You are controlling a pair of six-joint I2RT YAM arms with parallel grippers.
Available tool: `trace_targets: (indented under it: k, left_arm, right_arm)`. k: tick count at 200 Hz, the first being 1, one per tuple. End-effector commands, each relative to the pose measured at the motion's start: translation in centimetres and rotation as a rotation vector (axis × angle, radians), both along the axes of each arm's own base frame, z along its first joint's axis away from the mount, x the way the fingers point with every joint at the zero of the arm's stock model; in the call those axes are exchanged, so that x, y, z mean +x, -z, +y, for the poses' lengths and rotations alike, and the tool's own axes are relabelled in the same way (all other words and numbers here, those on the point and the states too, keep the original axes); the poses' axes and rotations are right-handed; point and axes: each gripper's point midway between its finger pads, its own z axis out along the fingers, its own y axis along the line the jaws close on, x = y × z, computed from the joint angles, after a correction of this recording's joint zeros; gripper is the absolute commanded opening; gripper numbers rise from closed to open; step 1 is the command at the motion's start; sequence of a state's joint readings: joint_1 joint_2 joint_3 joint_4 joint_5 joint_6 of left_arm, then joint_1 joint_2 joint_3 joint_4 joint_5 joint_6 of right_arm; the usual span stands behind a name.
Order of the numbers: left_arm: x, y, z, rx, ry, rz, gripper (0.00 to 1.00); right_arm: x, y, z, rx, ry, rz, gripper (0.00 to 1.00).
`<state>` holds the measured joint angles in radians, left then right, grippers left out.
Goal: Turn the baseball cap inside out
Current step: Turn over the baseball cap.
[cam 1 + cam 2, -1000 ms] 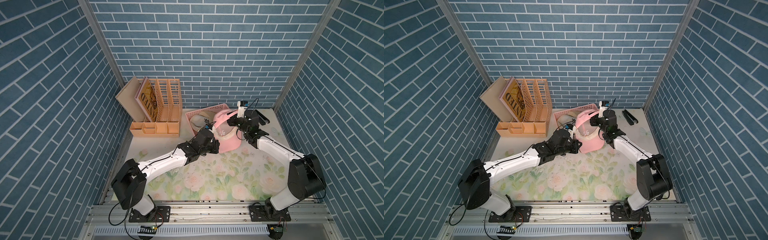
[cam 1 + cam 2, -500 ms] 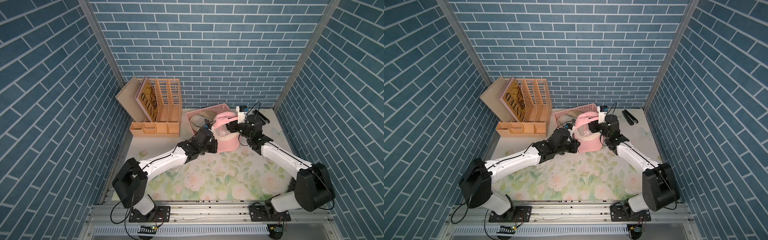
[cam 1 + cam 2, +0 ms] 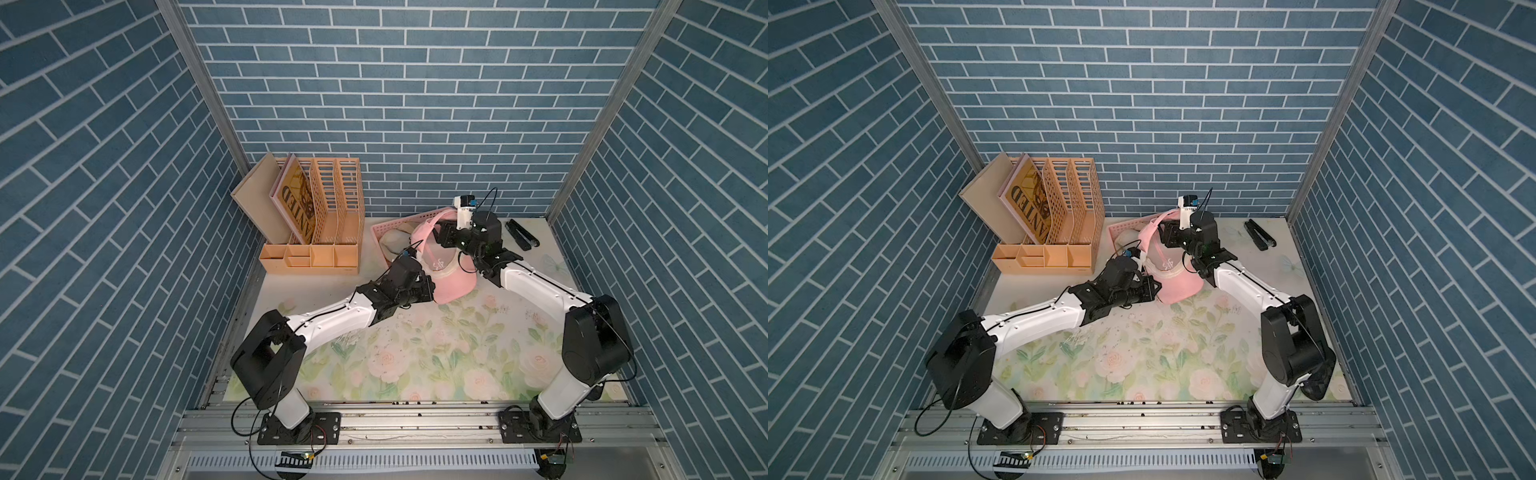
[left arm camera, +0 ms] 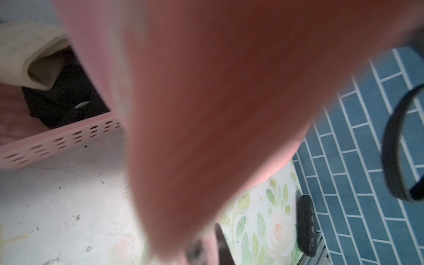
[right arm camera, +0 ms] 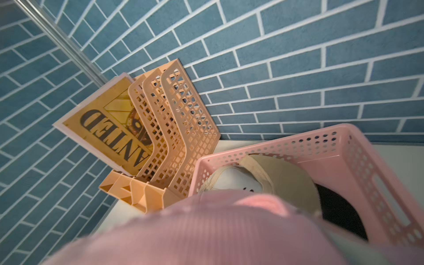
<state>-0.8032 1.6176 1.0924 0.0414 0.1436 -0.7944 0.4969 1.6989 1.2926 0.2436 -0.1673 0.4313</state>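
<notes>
Holding baseball cap (image 3: 455, 286) by its near edge, over floral surface (image 3: 415, 353): left claw (image 3: 430, 286) clenched on pink fabric. Cap's open side faces up in both top views, white lining showing. Crown looks only partly pushed through, so judged roughly midway, full inversion left to do. Farther: right claw (image 3: 444, 237) at cap's far rim, gripping or released cannot tell. Pink basket (image 3: 382, 227) just behind.

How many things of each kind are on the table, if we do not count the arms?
caps: 2, the pink cap and the beige cap
basket: 1
rack: 1
book: 1
board: 1
stapler: 1
black item in the basket, kind unclear: 1
black case: 1
Total: 9
</notes>
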Motion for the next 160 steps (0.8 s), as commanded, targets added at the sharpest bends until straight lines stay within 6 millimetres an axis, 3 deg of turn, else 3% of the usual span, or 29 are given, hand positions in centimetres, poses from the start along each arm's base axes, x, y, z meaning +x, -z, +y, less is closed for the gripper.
trace_targets:
  k: [1,42,83,110,160]
  left_arm:
    - [-0.3,-3.8,-1.2,-0.12,0.053,-0.076,0.0]
    - [-0.2,-3.4,0.2,-0.152,0.044,-0.033,0.0]
    - [0.2,-1.4,0.4,-0.104,0.026,0.003,0.0]
    - [0.6,0.1,1.3,-0.064,-0.023,0.017,0.0]
    - [2.7,1.0,4.2,-0.071,-0.128,0.029,0.0]
  right_arm:
    - [-0.1,2.4,-0.8,-0.214,-0.005,0.038,0.59]
    - [-1.6,2.7,-0.4,-0.455,-0.197,0.057,0.64]
    - [-1.9,2.5,-1.9,-0.529,-0.163,0.081,0.66]
    - [-2.4,1.6,-2.4,-0.474,-0.148,0.077,0.66]
    - [-4.5,-0.8,-3.2,-0.234,-0.227,0.049,0.66]
